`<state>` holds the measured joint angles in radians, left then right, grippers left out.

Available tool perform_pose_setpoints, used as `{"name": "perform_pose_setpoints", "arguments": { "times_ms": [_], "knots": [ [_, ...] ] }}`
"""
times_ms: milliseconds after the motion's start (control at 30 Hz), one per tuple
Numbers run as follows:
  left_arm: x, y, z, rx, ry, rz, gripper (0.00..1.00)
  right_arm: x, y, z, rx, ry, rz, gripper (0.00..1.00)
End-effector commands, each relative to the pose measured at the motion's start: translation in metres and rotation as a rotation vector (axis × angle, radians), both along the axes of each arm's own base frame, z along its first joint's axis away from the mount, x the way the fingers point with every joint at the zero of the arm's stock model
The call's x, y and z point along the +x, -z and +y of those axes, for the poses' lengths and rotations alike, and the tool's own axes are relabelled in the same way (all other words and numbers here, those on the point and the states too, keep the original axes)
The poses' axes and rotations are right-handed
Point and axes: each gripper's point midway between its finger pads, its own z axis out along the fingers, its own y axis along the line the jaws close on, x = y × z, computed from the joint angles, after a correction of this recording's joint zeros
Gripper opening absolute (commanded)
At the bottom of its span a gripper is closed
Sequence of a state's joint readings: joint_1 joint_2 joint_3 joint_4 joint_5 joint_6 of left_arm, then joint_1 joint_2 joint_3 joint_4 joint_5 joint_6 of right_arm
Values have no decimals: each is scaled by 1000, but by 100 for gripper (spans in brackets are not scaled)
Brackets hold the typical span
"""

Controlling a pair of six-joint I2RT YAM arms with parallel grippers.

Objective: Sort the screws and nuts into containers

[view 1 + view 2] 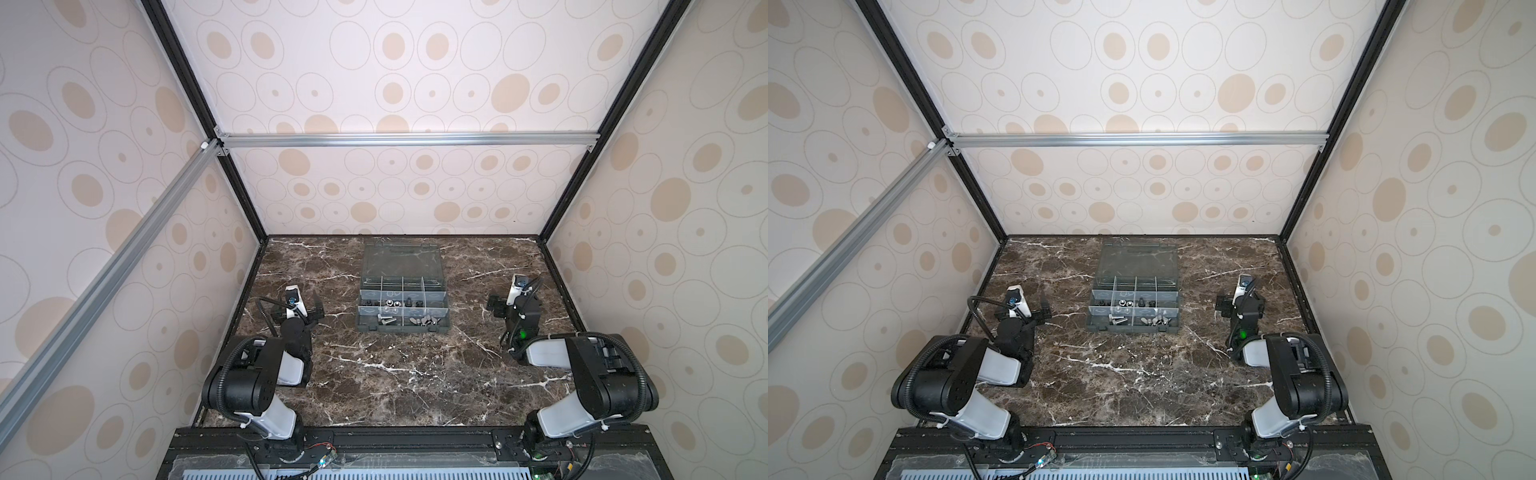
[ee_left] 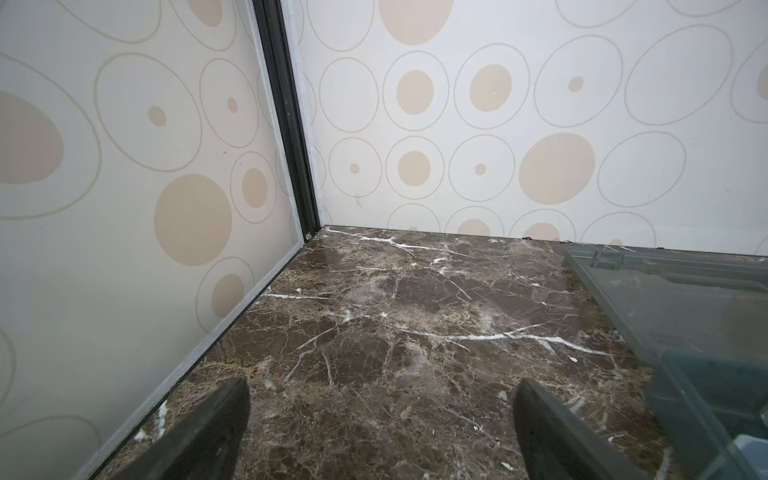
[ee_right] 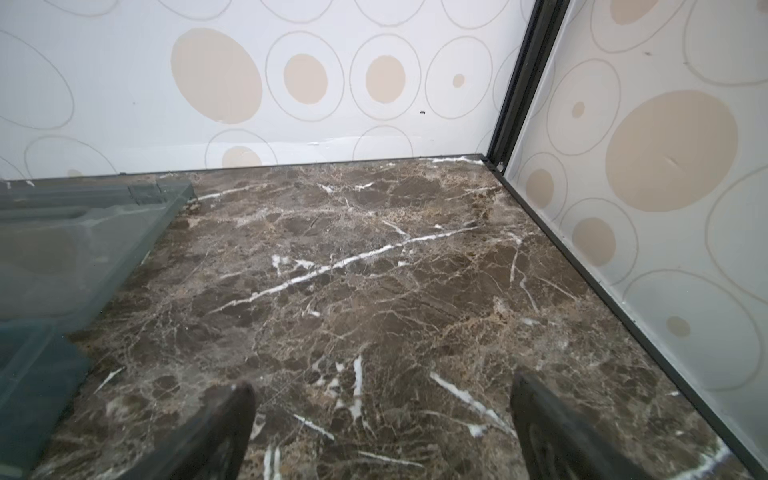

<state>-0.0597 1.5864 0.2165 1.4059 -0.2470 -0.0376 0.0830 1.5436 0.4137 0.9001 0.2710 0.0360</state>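
Observation:
A dark grey organizer box [image 1: 403, 329] [image 1: 1133, 329] lies at the table's middle back, its clear lid [image 1: 397, 259] folded open flat behind it. Clear dividers split it into small containers. Silvery screws [image 1: 384, 320] [image 1: 1117, 320] lie in the front cells, more of them at the right [image 1: 424, 321]. Ring-like nuts [image 1: 390, 303] [image 1: 1123, 303] sit in the middle row. My left gripper [image 1: 296, 308] [image 1: 1021, 311] [image 2: 382, 390] hovers open over bare marble left of the box. My right gripper [image 1: 515, 305] [image 1: 1241, 305] [image 3: 382, 386] is open and empty to the box's right.
The brown marble table [image 1: 395, 374] is walled in by patterned panels with black corner posts [image 2: 291, 124] [image 3: 519, 83]. The lid's edge shows in both wrist views [image 2: 665, 299] [image 3: 83, 232]. Both arm bases stand at the front rail [image 1: 415, 436].

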Motion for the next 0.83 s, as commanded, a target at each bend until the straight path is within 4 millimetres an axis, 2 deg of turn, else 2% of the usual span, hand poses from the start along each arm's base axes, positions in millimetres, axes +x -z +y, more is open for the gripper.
{"name": "perform_pose_setpoints", "arguments": {
  "times_ms": [0,667,800],
  "knots": [
    [0,5,1,7,1,26,99,-9,17,-5,-20,20,71,99],
    [-1,4,1,7,1,23,99,-6,18,-5,-8,17,85,100],
    [-1,5,1,7,1,23,99,-10,16,-4,-15,6,71,100]
  ]
}}
